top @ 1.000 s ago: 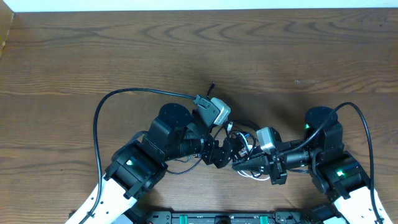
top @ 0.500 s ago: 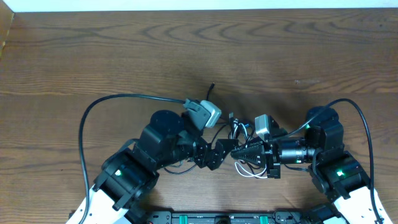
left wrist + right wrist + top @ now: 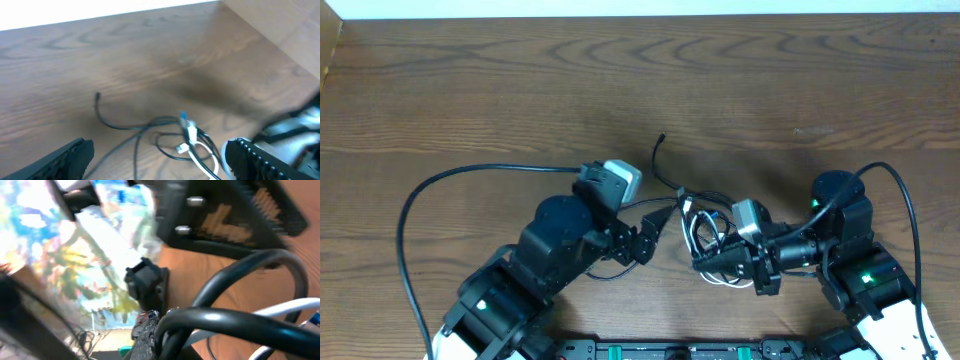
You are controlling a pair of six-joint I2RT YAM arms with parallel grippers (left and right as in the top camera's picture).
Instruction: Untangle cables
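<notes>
Pulling back with my right gripper [image 3: 704,262], which is fully closed, maybe on a strand I cannot see, could tighten the cables [image 3: 186,134] hanging knotted just beside it, because my left gripper [image 3: 652,230], wide open and empty near it, anchors nothing.

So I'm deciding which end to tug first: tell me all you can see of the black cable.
The black cable is a thin, flexible, rubbery-looking cord held up above the wooden table. One free end, with a small plug, points away from the arms. From there it curves back into loose loops, crossing and touching the white cable in a tangle. The open left fingers stand apart from it. Its other end cannot be made out.
</notes>
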